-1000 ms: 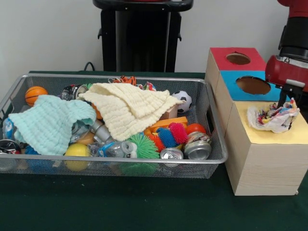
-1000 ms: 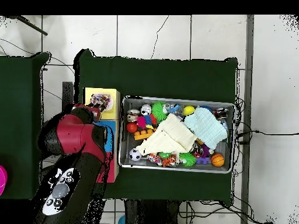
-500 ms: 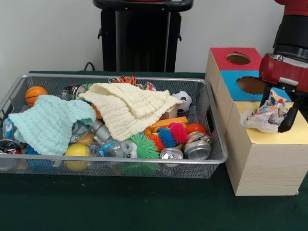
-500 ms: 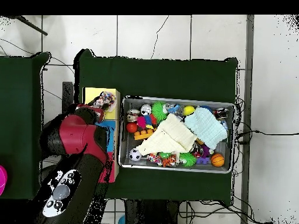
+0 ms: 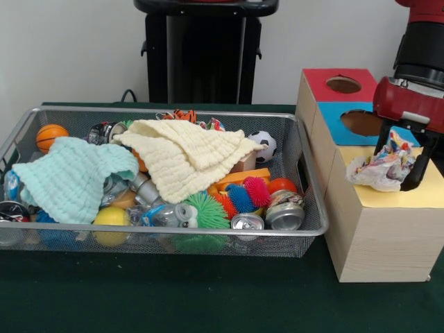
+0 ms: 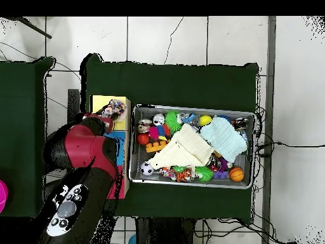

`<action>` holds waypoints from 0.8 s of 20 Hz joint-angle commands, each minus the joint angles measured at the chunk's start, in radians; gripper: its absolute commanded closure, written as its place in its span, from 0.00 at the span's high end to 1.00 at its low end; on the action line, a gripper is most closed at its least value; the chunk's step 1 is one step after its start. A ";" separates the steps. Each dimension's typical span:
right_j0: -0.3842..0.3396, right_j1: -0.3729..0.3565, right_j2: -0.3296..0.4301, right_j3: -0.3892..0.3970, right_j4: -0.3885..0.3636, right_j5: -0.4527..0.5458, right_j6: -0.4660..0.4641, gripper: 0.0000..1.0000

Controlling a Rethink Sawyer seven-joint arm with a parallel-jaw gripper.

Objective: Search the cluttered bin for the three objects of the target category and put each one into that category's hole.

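The wire mesh bin (image 5: 173, 229) sits on the green table, full of toys; it also shows in the overhead view (image 6: 190, 107). One confetti-print plastic wad (image 5: 378, 172) lies on the yellow top of the pale wooden box (image 5: 374, 229). My gripper (image 5: 397, 161) stands over that box with a finger on each side of the wad, wide open. The yellow box's hole is hidden under the wad. In the overhead view the wad (image 6: 113, 109) is on the yellow box (image 6: 100, 103), partly under my arm. No other wad shows in the bin.
A blue-topped box (image 5: 331, 125) and a red-topped box (image 5: 319, 80), each with a round opening, stand behind the yellow one. In the bin lie a cream cloth (image 5: 187, 156), a mint cloth (image 5: 69, 177), silver cans (image 5: 284, 215) and spiky balls (image 5: 201, 211).
Since a second ago my gripper has moved left around the wad, and the wad shifted slightly left with it. Nothing has moved in the last half second.
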 commanded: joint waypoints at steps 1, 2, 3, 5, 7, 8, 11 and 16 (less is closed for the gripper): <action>-0.045 0.005 0.147 0.084 0.012 0.020 0.173 1.00; -0.046 0.001 0.147 0.085 0.010 0.023 0.169 1.00; -0.052 -0.010 0.151 0.088 0.007 0.028 0.162 1.00; -0.066 -0.035 0.161 0.096 -0.003 0.036 0.143 1.00; -0.077 -0.060 0.173 0.106 -0.006 0.050 0.134 1.00; -0.080 -0.067 0.176 0.107 -0.009 0.053 0.129 1.00; -0.101 -0.079 0.198 0.097 -0.006 0.071 0.120 1.00; -0.116 -0.105 0.215 0.091 -0.011 0.096 0.112 1.00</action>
